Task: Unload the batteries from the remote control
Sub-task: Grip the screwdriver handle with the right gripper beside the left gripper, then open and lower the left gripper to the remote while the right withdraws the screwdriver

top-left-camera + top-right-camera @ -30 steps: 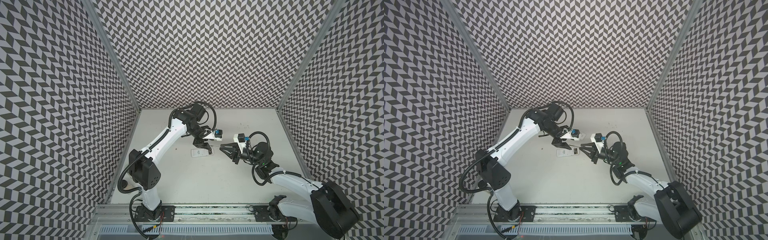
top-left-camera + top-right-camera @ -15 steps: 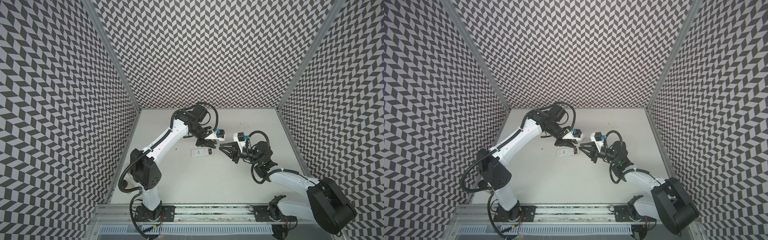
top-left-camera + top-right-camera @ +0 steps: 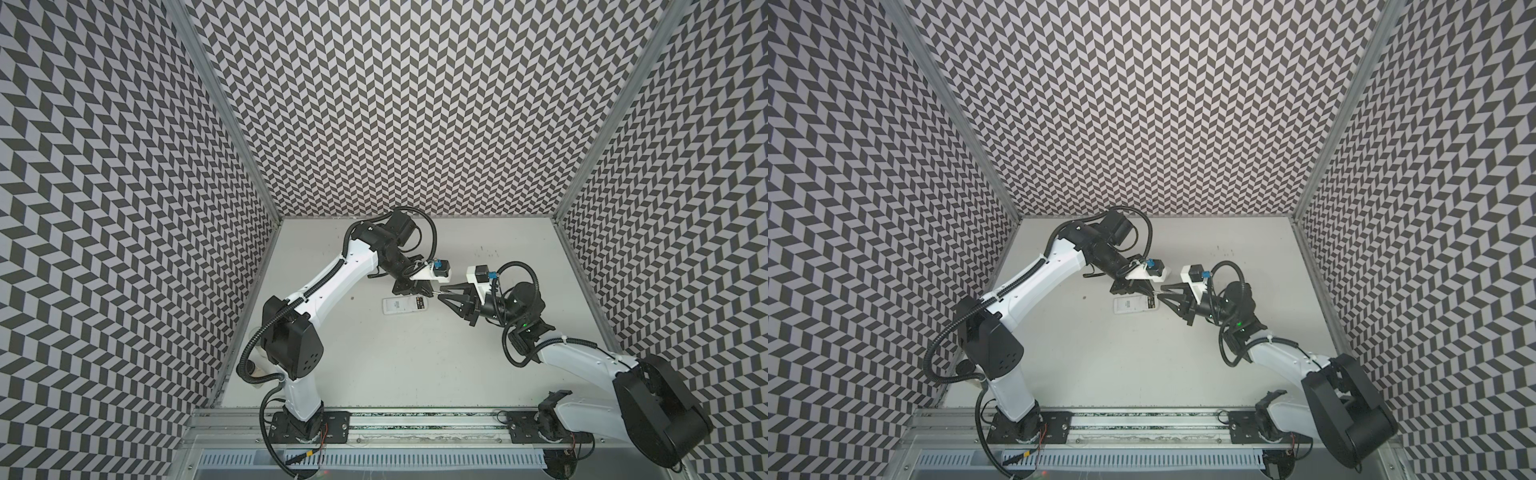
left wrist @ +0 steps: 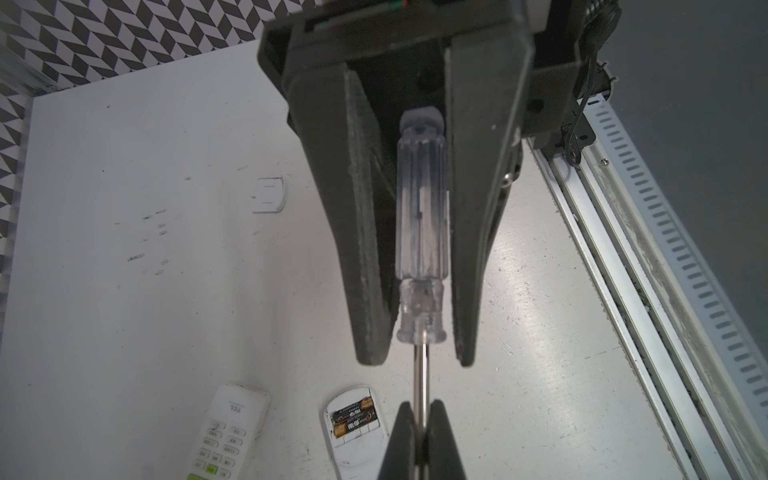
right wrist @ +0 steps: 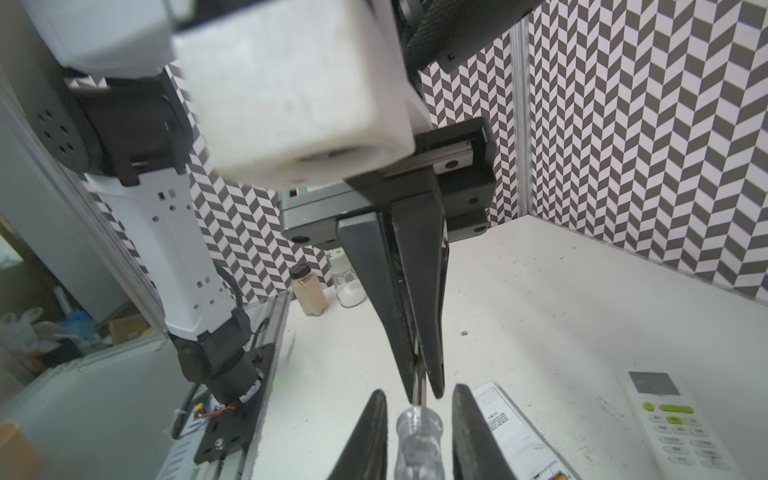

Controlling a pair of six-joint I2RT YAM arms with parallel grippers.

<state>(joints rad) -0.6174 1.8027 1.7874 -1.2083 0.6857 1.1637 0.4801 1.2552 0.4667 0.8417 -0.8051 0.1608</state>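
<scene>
A white remote control (image 4: pixel 357 451) lies face down with its compartment uncovered, and two black, gold-ended batteries (image 4: pixel 353 417) sit inside it. In both top views the remote (image 3: pixel 399 306) lies just below the two meeting grippers. My left gripper (image 4: pixel 419 409) is shut on the metal shaft of a clear-handled screwdriver (image 4: pixel 422 216), held above the table. My right gripper (image 5: pixel 417 397) stands open around the screwdriver's handle (image 5: pixel 417 440), with a gap on each side. In a top view the left gripper (image 3: pixel 430 292) and right gripper (image 3: pixel 442 292) meet tip to tip.
A second white remote (image 4: pixel 224 432) lies face up beside the first. A small white cover (image 4: pixel 269 194) rests further off on the table. Two small jars (image 5: pixel 309 293) (image 5: pixel 347 282) stand by the left wall near the front rail. Patterned walls enclose three sides.
My left gripper has moved onto the screwdriver shaft and shut on it. My right gripper has opened off the handle. My left gripper has drawn closer to the right one.
</scene>
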